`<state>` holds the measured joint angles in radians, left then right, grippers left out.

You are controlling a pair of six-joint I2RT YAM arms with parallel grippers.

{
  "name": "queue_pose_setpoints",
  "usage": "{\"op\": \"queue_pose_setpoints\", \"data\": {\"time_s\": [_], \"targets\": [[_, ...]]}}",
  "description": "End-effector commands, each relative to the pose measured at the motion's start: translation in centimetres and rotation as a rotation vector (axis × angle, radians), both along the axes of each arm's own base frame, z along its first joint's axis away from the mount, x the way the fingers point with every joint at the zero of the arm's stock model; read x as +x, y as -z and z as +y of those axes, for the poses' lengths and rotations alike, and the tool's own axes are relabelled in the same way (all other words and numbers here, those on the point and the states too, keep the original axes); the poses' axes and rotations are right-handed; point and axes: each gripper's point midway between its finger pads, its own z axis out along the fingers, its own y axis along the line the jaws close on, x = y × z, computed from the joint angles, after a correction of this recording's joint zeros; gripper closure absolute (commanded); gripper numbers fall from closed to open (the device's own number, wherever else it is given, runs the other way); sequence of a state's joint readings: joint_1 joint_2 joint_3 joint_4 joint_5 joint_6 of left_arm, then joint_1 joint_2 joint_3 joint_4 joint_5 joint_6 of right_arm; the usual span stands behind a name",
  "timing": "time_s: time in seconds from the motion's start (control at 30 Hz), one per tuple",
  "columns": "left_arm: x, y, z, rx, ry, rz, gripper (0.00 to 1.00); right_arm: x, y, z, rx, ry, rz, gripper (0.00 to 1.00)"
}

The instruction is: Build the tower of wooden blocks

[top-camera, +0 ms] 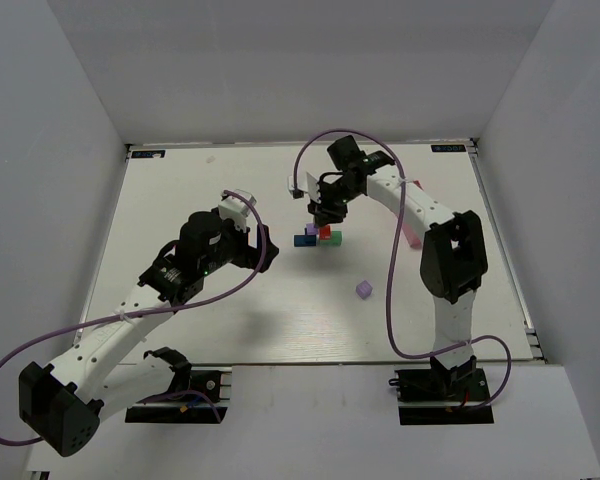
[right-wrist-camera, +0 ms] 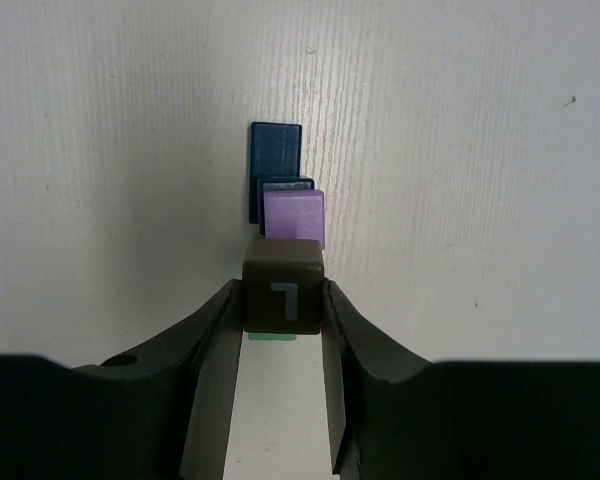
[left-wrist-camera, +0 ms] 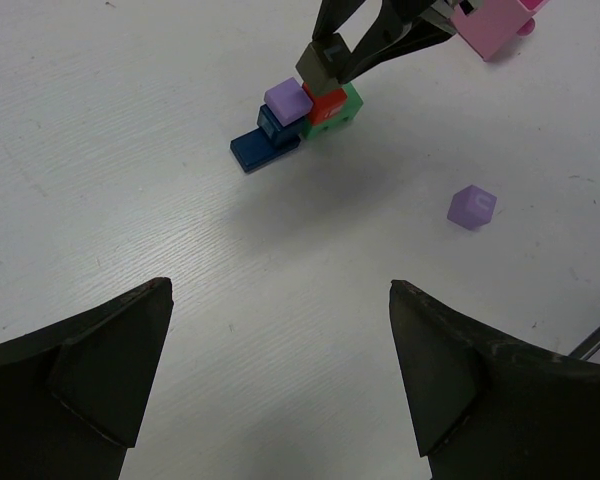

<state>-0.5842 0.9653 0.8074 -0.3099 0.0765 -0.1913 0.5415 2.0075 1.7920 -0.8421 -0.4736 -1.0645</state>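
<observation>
We are holding the dark block (right-wrist-camera: 283, 297) in the right gripper (top-camera: 325, 213), its jaws closed to just the block's width and pinching its two side faces, and we are hovering it over the wood block tower (top-camera: 318, 236) (a stack already several blocks high at this point). From the right wrist, a sliver of the green block (right-wrist-camera: 273, 337) is showing directly beneath the jaws. The purple block (right-wrist-camera: 294, 218) is sitting just beyond the fingertips, and the blue blocks (right-wrist-camera: 276, 160) are lying further out past it. The left wrist view is also showing the red block (left-wrist-camera: 325, 103) under the held piece. To place it well, we are judging that the dark block needs squaring to the red and green pair below before we lower it; it is looking close above them, but we cannot tell whether it is touching. We are aiming to descend straight, seat the underside flat, then open only slightly so the fingers are not brushing the purple neighbour ahead of them. The left gripper (left-wrist-camera: 278, 290) is standing wide open with nothing between its jaws. The tower is well ahead of it, and a loose lilac block (left-wrist-camera: 472, 206) is lying ahead and to its right on the table (left-wrist-camera: 130, 180).
</observation>
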Motion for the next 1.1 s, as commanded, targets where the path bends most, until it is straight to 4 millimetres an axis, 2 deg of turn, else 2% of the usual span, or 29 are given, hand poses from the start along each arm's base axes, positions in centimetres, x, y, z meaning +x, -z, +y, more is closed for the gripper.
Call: {"op": "queue_pose_setpoints", "data": {"time_s": [0.0,0.77,1.07], "targets": [[-0.2,-0.8,0.0,-0.016,0.015,-0.027,0.0,0.2,-0.7,0.5,-0.006,-0.024,-0.021,0.94],[-0.3,-1.1,0.1,-0.021,0.015,-0.035,0.0,0.3,1.4,1.0,-0.057,-0.021,-0.009,0.9],[-0.3,-1.1,0.1,-0.021,0.015,-0.035,0.0,0.3,1.4,1.0,-0.061,-0.016,-0.012,0.9]]}}
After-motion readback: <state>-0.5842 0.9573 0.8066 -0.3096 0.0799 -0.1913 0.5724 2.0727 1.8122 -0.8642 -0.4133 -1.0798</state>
